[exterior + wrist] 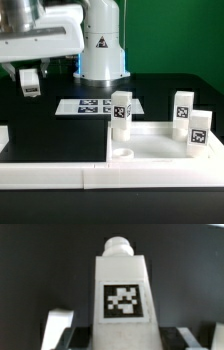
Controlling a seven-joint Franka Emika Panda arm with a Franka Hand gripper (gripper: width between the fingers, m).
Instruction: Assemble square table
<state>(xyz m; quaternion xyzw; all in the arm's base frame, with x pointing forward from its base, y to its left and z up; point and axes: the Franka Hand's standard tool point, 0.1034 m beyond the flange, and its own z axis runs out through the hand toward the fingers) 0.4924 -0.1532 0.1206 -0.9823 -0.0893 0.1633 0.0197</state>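
a: exterior view first. what do you make of the hand (29,84)?

b: it sits high at the exterior view's left, over the black table (50,135). a white leg (30,80) with a black-white tag hangs in it, clear of the table. the wrist view backs this up: the same leg (122,294) fills the frame, tag facing the camera, rounded peg at its far end, and dark fingers (80,339) sit against its near end on both sides. so the hand is clamped on that leg.

a: and the square slab (160,148)?

b: it lies flat at the front, toward the exterior view's right, pushed against the long white border rail (55,175) that runs along the near edge. one round corner socket (124,152) shows empty at its front corner on the exterior view's left.

a: other legs?

b: three stand upright on or at the slab. one (121,111) rises at its back corner toward the exterior view's left. two more stand close together at the exterior view's right, one (181,108) behind and one (198,133) in front. i cannot tell whether they are screwed in or only set there.

a: anything else?

b: the marker board (90,105) lies flat on the table behind the slab, in front of the arm's white base (103,45).
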